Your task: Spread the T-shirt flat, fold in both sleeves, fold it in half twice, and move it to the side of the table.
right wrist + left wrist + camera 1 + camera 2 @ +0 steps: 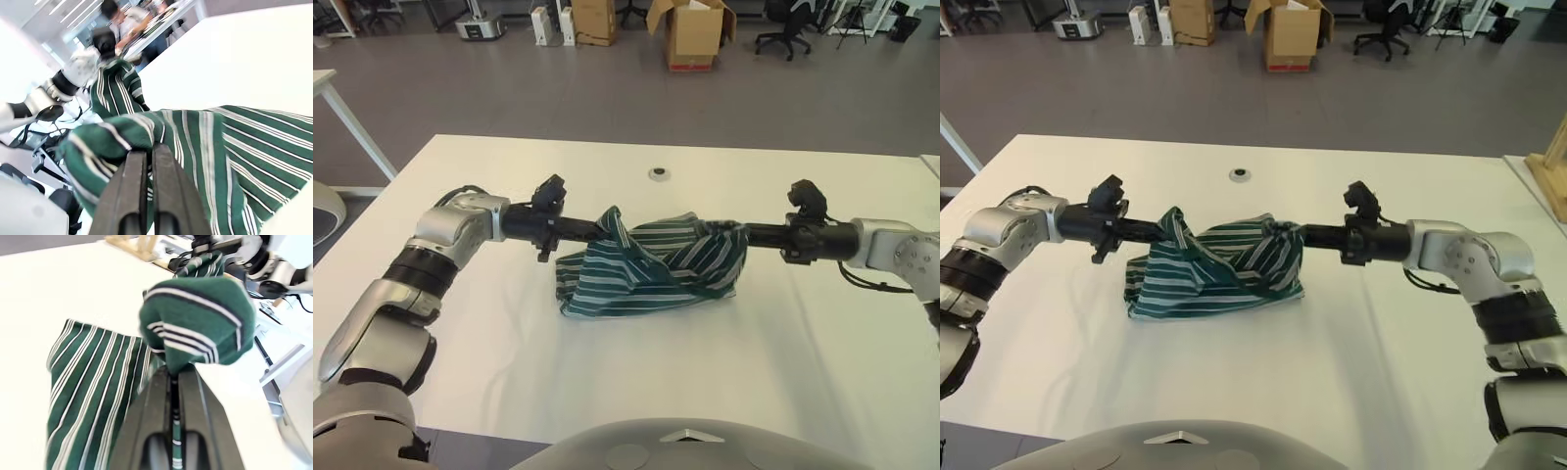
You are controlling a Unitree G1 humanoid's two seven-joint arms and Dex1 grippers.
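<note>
Hanging bunched between both arms over the middle of the white table [607, 382], a green striped T-shirt [651, 269], lower edge sagging onto the tabletop. Pinched tight on one upper end of the cloth, left gripper [603, 232]; clamped likewise on the other end, right gripper [732, 233], fingers pressed together with fabric between. Farther back, well apart, a small round cap [658, 173].

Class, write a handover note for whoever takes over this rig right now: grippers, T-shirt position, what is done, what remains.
Left gripper: fingers shut on one end of the T-shirt.
Right gripper: fingers shut on the other end.
T-shirt: bunched, hanging between them over the middle of the table, lower edge seemingly resting on it.
Done: grasped at both ends, nothing more.
To do: spread flat, fold both sleeves, halve twice, move aside.
</note>
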